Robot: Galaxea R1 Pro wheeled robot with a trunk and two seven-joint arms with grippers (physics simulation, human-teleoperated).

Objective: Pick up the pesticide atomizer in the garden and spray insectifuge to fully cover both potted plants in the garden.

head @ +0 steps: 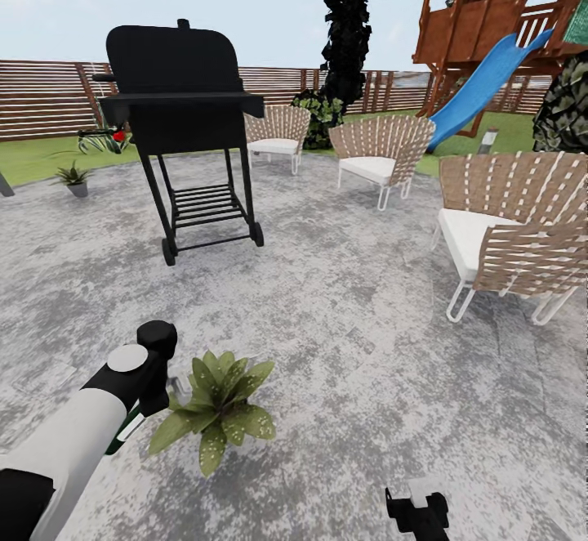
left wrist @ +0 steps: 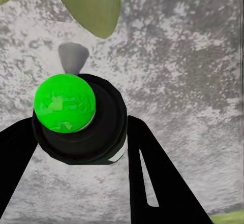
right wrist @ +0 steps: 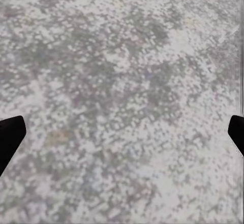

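My left gripper [head: 159, 390] is low over the stone patio of the garden, right beside the broad-leaved potted plant [head: 216, 410]. It is shut on the pesticide atomizer [left wrist: 79, 127]. In the left wrist view I see the atomizer end-on as a black bottle with a bright green top and a grey nozzle, pointing at the plant's leaves [left wrist: 94, 3]. A sliver of the atomizer [head: 122, 433] peeks out under my left forearm. The thinner, spikier potted plant [head: 75, 177] stands far off at the patio's left edge. My right gripper [head: 416, 512] hangs open over bare stone [right wrist: 122, 102].
A black grill [head: 184, 108] on wheels stands ahead to the left. Woven chairs [head: 514, 222] line the right and the far side. Beyond them are the lawn, a brown slatted fence [head: 41, 96] and a play set with a blue slide [head: 482, 83].
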